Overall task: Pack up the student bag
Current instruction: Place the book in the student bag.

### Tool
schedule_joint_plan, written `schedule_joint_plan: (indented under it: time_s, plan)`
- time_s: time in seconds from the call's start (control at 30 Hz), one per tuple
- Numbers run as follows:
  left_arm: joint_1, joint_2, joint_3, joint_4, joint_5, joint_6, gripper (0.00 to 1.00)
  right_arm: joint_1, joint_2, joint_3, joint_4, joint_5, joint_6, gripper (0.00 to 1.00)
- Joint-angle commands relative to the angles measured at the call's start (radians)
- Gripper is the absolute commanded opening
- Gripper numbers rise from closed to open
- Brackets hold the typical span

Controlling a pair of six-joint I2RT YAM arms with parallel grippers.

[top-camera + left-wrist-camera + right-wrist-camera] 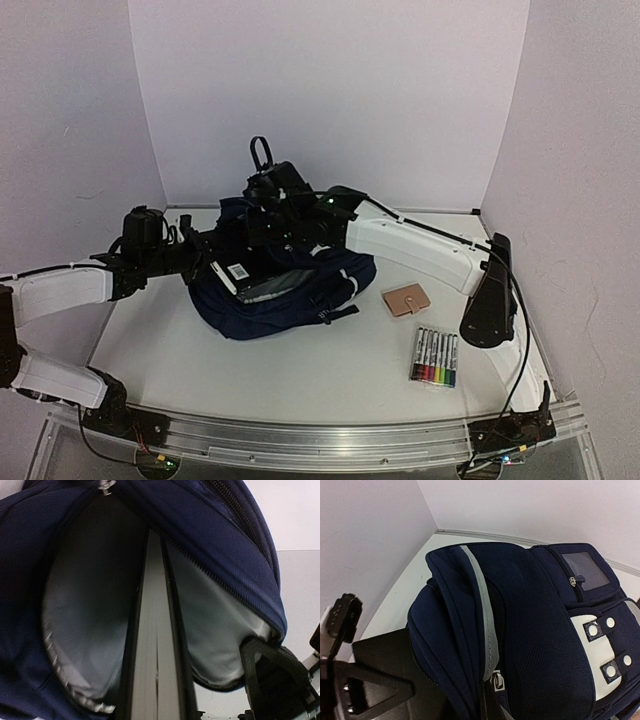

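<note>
The navy student bag (300,295) lies in the middle of the table with its main pocket open toward the left. My left gripper (203,263) is shut on a black-covered book (248,278) with a barcode label, whose far end sits inside the opening. The left wrist view looks along the book's page edge (156,645) into the bag's grey lining (90,625). My right gripper (287,226) is over the bag's top, shut on the flap (470,630) by its grey stripe (487,625), just beside a zip pull (497,681).
A small tan wallet-like case (406,300) lies right of the bag. A clear pack of coloured markers (435,358) lies nearer the front right. White walls close in the table on three sides, and a metal rail (320,440) runs along the near edge.
</note>
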Motion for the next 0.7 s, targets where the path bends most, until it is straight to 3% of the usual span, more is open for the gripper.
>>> schedule_joint_plan:
  time_s: [0.0, 0.23, 0.33, 0.47, 0.57, 0.67]
  plan:
    - [-0.025, 0.055, 0.101, 0.196, -0.091, 0.058, 0.0, 0.06, -0.091, 0.037, 0.271, -0.133, 0.083, 0.0]
    - [-0.089, 0.121, 0.163, 0.131, -0.234, 0.166, 0.02, 0.07, -0.087, 0.011, 0.28, -0.067, 0.112, 0.0]
    - [-0.089, 0.104, 0.178, -0.003, -0.292, 0.212, 0.19, 0.069, -0.1, -0.021, 0.28, -0.003, 0.114, 0.0]
    - [-0.089, 0.05, 0.194, -0.205, -0.33, 0.25, 0.5, 0.069, -0.114, -0.063, 0.28, 0.072, 0.107, 0.0]
    - [-0.089, 0.009, 0.199, -0.325, -0.333, 0.26, 0.65, 0.07, -0.112, -0.072, 0.28, 0.093, 0.102, 0.0]
    - [-0.089, -0.023, 0.197, -0.399, -0.305, 0.261, 0.73, 0.07, -0.105, -0.066, 0.28, 0.095, 0.097, 0.0]
